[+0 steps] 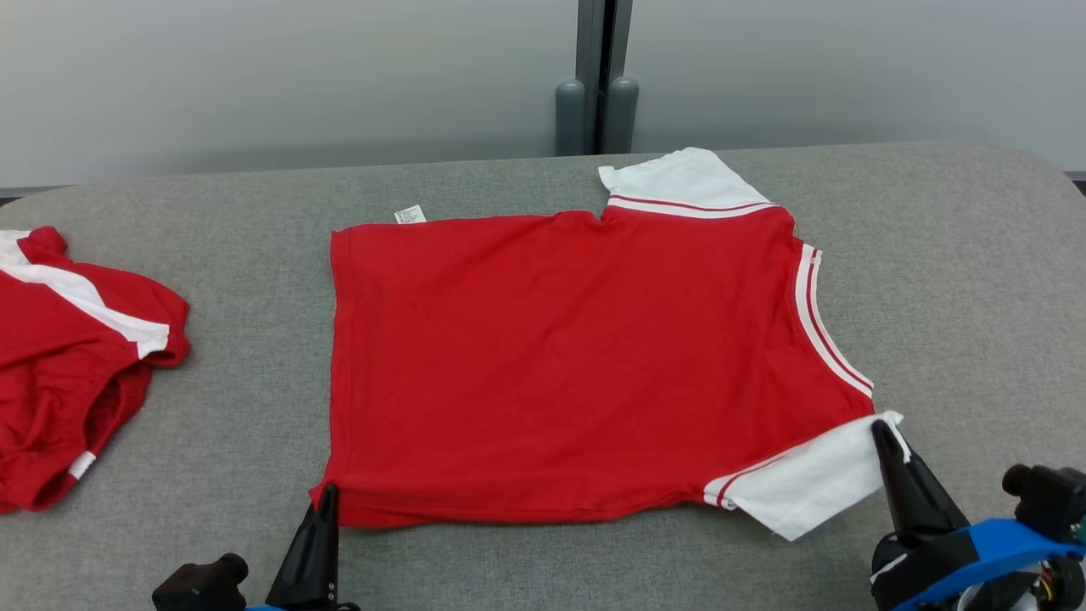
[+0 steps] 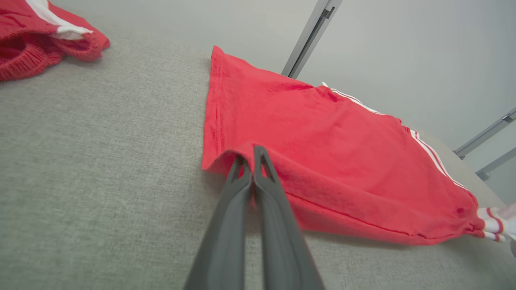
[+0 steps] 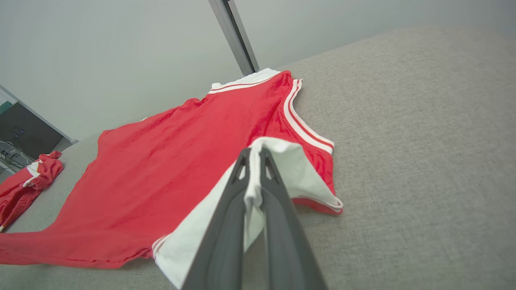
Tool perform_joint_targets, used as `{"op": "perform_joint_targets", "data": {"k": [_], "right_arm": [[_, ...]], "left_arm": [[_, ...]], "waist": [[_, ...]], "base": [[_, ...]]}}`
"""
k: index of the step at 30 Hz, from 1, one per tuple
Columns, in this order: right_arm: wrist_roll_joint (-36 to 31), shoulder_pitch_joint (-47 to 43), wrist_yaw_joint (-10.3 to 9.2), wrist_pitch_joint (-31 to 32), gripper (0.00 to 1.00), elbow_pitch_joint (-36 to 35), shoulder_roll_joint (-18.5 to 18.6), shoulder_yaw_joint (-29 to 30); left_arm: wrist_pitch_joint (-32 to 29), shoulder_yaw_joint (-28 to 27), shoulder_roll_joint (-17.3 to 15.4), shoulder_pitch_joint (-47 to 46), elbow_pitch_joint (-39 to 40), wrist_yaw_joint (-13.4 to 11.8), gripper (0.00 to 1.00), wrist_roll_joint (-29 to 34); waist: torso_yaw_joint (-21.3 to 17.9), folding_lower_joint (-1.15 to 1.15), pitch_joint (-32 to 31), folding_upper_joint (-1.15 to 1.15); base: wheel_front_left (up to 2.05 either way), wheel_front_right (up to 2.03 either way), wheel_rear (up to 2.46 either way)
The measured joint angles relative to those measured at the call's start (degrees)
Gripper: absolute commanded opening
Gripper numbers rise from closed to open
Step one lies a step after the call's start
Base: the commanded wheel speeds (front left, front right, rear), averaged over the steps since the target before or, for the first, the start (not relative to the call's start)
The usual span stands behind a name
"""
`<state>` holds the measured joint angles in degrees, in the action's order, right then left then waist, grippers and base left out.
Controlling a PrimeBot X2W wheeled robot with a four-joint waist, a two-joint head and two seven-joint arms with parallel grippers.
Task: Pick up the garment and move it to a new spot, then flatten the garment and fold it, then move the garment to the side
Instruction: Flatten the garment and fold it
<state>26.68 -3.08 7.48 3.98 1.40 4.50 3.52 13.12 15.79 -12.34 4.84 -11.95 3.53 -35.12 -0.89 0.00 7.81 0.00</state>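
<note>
Red garment [image 1: 577,356] lies flat on the grey table [image 1: 976,280], stretching ahead of the left gripper [image 2: 252,155], pinched closed on its hem corner [image 2: 215,161], and the right gripper [image 3: 254,155], pinched closed on the white sleeve [image 3: 294,169]; risk: either shallow bite could slip if the arms lift unevenly, skewing the fold.

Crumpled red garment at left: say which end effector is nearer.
Left. The left end effector pinches the spread shirt's hem corner, toward the crumpled garment; the right end effector holds the white sleeve, farther right.

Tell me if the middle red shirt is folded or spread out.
Spread out: the red shirt lies open, far sleeve and near sleeve both extended.
</note>
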Motion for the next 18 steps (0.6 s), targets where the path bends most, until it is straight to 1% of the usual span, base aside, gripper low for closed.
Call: {"op": "perform_joint_targets", "data": {"k": [5,10,18], "right_arm": [[-0.52,5.89,0.00,0.63,0.00,4.09,1.43,-0.35],[-1.07,11.68,0.00,1.46,0.00,9.67,2.96,-0.52],[-2.11,21.28,0.00,-0.89,0.00,19.68,4.36,-2.03]], "left_arm": [[-0.43,0.70,-0.19,-1.86,-0.68,0.37,0.00,0.29],[-0.51,1.41,0.00,-5.42,-2.21,0.98,0.00,0.42],[-0.41,2.54,-0.20,-11.82,-7.26,2.42,0.00,0.36]], "waist": [[0.55,0.00,-0.05,0.00],[1.22,0.00,0.37,0.00],[1.71,0.00,2.25,0.00]], "base": [[0.00,0.00,0.00],[0.00,0.00,0.00],[0.00,0.00,0.00]]}}
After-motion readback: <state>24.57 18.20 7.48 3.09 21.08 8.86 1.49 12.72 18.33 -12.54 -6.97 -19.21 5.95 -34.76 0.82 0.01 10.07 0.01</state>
